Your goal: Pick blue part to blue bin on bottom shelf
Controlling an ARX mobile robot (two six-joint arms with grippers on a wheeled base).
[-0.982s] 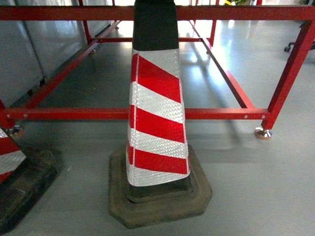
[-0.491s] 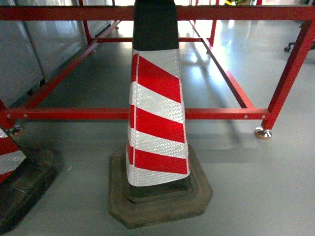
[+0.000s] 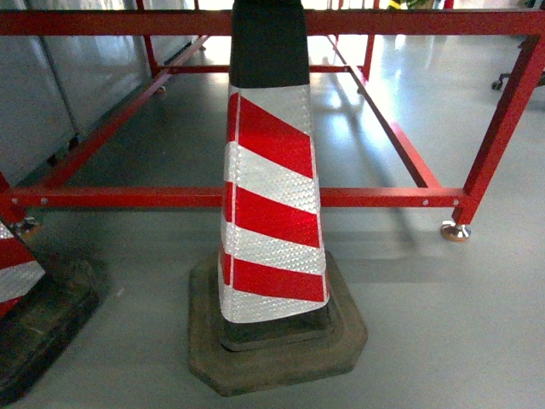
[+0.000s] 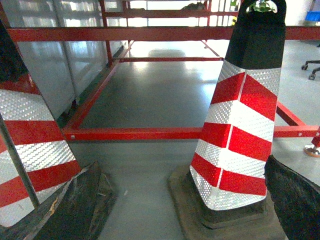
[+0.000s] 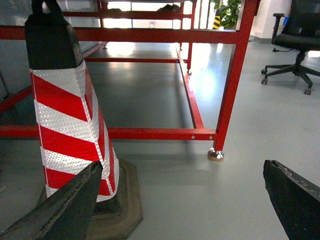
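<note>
Nothing has moved since earlier — the red-and-white striped traffic cone stands centre before the red steel frame. Both tools spread, empty. Blue part unseen — handling unjudgeable.

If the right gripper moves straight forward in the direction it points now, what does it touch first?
Probably the grey floor, then the red frame beyond. The right gripper points between the striped cone and the frame's leg; depth is uncertain.
</note>
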